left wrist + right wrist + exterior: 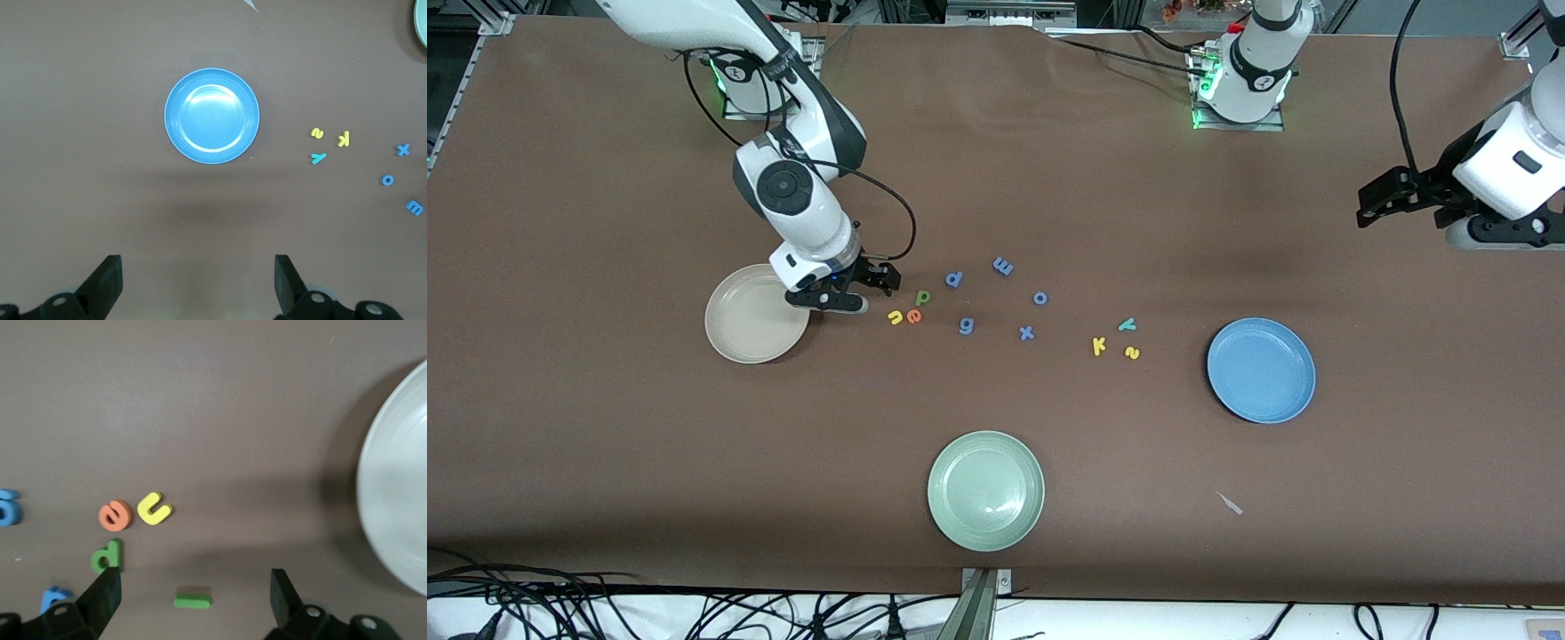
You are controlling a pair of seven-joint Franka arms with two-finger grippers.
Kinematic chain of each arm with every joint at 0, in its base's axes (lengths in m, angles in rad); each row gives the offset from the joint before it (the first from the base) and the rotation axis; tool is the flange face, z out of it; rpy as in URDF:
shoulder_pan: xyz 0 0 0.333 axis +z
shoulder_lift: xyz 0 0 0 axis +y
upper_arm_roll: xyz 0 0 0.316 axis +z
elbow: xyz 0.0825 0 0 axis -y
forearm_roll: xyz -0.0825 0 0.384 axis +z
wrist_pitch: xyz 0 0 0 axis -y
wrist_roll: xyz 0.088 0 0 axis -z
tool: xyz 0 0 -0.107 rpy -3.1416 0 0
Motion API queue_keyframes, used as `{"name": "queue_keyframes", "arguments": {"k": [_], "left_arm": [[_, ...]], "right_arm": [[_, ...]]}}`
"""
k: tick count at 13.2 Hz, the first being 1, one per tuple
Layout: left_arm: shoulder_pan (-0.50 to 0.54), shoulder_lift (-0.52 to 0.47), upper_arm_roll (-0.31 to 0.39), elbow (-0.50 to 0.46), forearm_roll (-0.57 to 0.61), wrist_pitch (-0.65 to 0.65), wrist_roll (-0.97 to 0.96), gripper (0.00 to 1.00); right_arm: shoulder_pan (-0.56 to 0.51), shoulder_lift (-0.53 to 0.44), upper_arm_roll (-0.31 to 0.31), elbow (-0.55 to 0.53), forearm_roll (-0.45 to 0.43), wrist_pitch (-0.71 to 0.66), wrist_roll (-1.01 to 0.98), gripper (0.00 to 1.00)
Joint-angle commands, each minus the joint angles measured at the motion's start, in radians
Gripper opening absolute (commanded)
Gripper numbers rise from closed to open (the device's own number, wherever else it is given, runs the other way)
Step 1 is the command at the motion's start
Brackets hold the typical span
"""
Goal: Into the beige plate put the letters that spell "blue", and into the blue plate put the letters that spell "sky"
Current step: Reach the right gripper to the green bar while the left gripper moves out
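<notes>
The beige plate (751, 316) lies toward the right arm's end of the table. Beside it my right gripper (852, 293) (195, 583) hangs low and open, the thin green l (193, 601) lying flat on the table between its fingers. The l is hidden in the front view. Green p (923, 297) (107, 555), orange e (913, 316) (115, 515) and yellow u (895, 317) (154, 508) lie close by. Teal y (1128, 324) (319, 158), yellow k (1099, 346) (344, 139) and yellow s (1132, 353) (317, 133) lie near the blue plate (1261, 370) (212, 115). My left gripper (1371, 206) (197, 273) waits open and empty, high at the left arm's end.
Several blue letters (1002, 266) are scattered mid-table between the two letter groups. A pale green plate (985, 490) sits nearer the front camera. A small pale scrap (1230, 503) lies on the brown cloth nearer the camera than the blue plate.
</notes>
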Motion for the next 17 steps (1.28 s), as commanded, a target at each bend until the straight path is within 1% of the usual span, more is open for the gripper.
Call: {"name": "queue_keyframes", "arguments": {"k": [1, 3, 4, 8, 12, 14, 17], "left_arm": [[-0.034, 0.114, -0.007, 0.093, -0.011, -0.012, 0.01, 1.0], [-0.069, 0.192, -0.008, 0.155, -0.008, -0.011, 0.009, 1.0], [-0.085, 0.229, -0.009, 0.175, -0.008, -0.003, 0.009, 1.0], [-0.186, 0.349, -0.008, 0.181, 0.003, 0.106, -0.01, 1.0], [-0.243, 0.47, -0.008, 0.181, -0.005, 0.184, -0.104, 1.0], [-0.307, 0.514, -0.004, 0.179, 0.002, 0.23, -0.147, 1.0], [-0.321, 0.583, -0.008, 0.172, 0.003, 0.352, -0.201, 1.0]], "right_arm": [[0.036, 0.075, 0.007, 0.006, -0.142, 0.059, 0.207, 0.99], [0.049, 0.106, 0.007, 0.008, -0.233, 0.077, 0.345, 0.98], [0.049, 0.108, 0.007, 0.008, -0.247, 0.076, 0.367, 0.98], [0.049, 0.106, 0.007, -0.021, -0.246, 0.068, 0.39, 0.96], [0.048, 0.088, 0.011, -0.07, -0.247, 0.068, 0.421, 0.96], [0.048, 0.068, 0.016, -0.093, -0.247, 0.068, 0.422, 0.96], [0.048, 0.066, 0.022, -0.097, -0.246, 0.066, 0.425, 0.96]]}}
